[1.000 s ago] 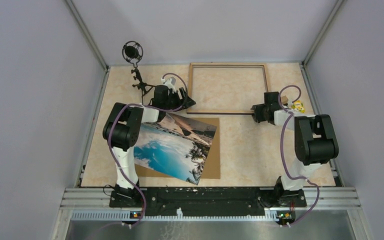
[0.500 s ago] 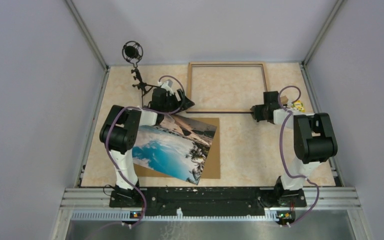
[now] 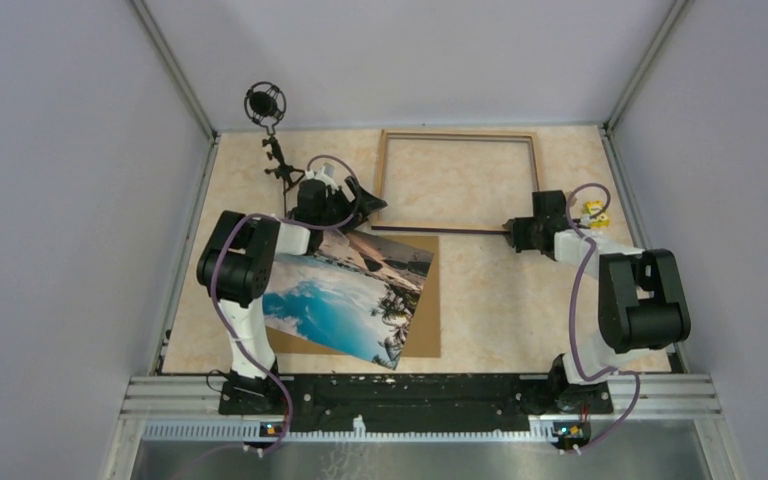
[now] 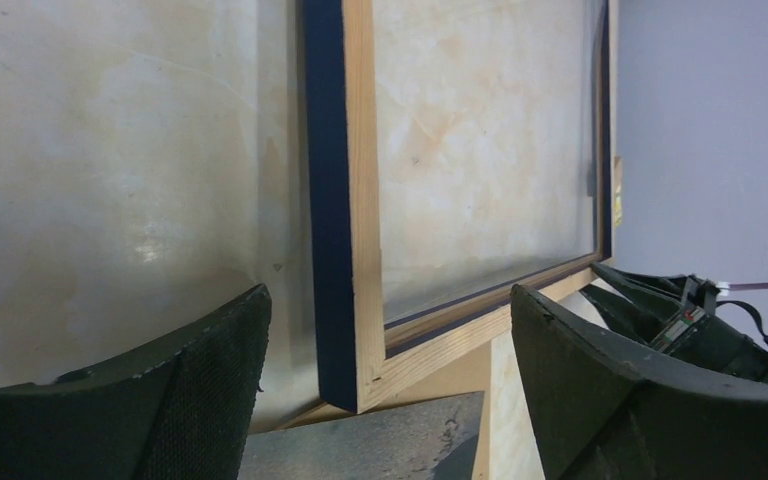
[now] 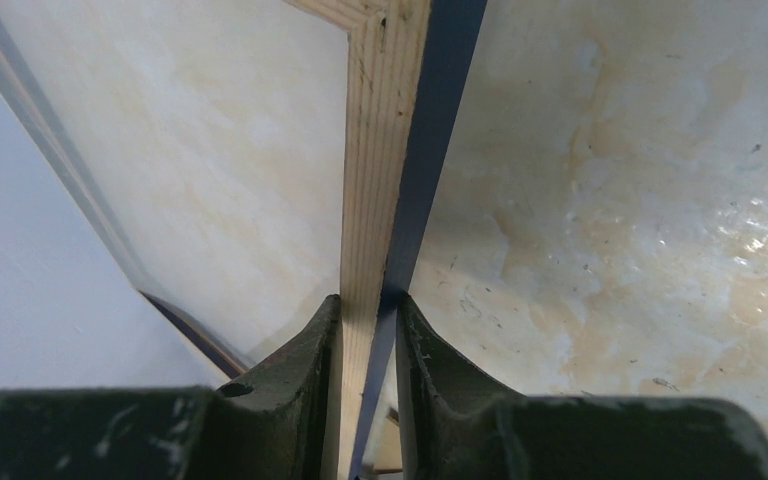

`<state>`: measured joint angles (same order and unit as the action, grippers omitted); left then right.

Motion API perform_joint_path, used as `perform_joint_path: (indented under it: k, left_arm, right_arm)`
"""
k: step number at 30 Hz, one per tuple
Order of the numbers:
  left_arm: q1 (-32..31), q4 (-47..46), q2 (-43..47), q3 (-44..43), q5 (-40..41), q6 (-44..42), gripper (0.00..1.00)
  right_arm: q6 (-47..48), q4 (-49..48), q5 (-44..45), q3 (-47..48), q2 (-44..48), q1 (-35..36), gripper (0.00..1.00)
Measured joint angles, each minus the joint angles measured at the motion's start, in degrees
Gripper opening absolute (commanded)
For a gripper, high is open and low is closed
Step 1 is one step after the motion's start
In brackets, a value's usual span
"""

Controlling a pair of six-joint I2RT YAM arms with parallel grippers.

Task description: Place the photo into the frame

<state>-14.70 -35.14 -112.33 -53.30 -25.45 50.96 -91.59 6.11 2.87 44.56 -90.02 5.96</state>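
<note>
The frame (image 3: 457, 134), light wood with a dark blue outer edge, lies flat at the back middle of the table. My right gripper (image 3: 515, 232) is shut on the right end of its near rail; the right wrist view shows both fingers pressed on the rail (image 5: 388, 180). My left gripper (image 3: 365, 208) stands open around the frame's near-left corner (image 4: 355, 375), with its fingers (image 4: 215, 385) well apart from the wood. The photo (image 3: 345, 295), with turquoise water and palms, lies skewed on a brown backing board (image 3: 428, 310) in front of the frame.
A black microphone on a small stand (image 3: 266, 105) is at the back left, just behind the left gripper. A small yellow object (image 3: 593, 212) lies by the right wall. Grey enclosure walls surround the table, and a metal rail (image 3: 410, 390) runs along the near edge.
The right gripper has shut on the frame's near rail, and the frame has shifted slightly to the right. The left gripper has opened wider around the frame's corner.
</note>
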Motion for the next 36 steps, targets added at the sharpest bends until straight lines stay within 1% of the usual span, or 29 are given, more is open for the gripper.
perform_joint_path:
  k: [2,7,16,19,22,25,28,31,32,34,36]
  left_arm:
    - [0.09,-2.05,-1.07,-0.04,-1.68,1.60,0.98]
    - [0.24,-7.41,-4.48,-0.98,-6.91,6.27,0.98]
    - [0.26,-6.08,-5.11,-2.16,-8.74,11.08,0.98]
    - [0.31,-8.57,-6.75,-2.25,-10.54,15.04,0.94]
    - [0.44,-14.60,-9.31,-2.32,-12.85,19.89,0.87]
    - [0.42,-21.38,-12.72,-2.80,-14.91,24.65,0.84]
    - [0.44,-25.29,-14.12,-2.95,-15.72,26.75,0.79]
    - [0.44,-26.99,-14.80,-2.95,-15.91,27.34,0.76]
    - [0.44,-27.26,-14.86,-2.91,-15.93,27.43,0.75]
    - [0.44,-27.98,-14.93,-2.75,-16.04,27.63,0.74]
    - [0.44,-28.61,-14.95,-2.56,-16.24,28.11,0.72]
  right_arm:
    - [-0.11,-0.28,-0.24,-0.04,0.07,-0.02,0.00]
    - [-0.17,-0.81,-1.25,-0.33,0.07,-0.02,0.00]
    - [-0.20,-2.51,-3.34,-0.33,0.07,-0.52,0.00]
    - [-0.35,-5.05,-4.72,-0.35,0.07,-0.83,0.00]
    - [-0.72,-6.75,-5.60,-0.35,0.07,-1.29,0.00]
    - [-0.72,-7.82,-6.12,-0.37,0.04,-1.75,0.00]
    - [-0.37,-8.96,-6.69,-0.68,-0.09,-2.01,0.01]
    - [2.84,-10.78,-7.63,-0.68,-1.07,-2.01,0.36]
    - [5.22,-11.21,-8.22,-0.66,-1.49,-2.01,0.45]
    - [8.87,-10.80,-8.92,-0.63,-1.62,-1.99,0.58]
    - [11.93,-10.78,-9.25,-0.66,-1.60,-1.95,0.63]
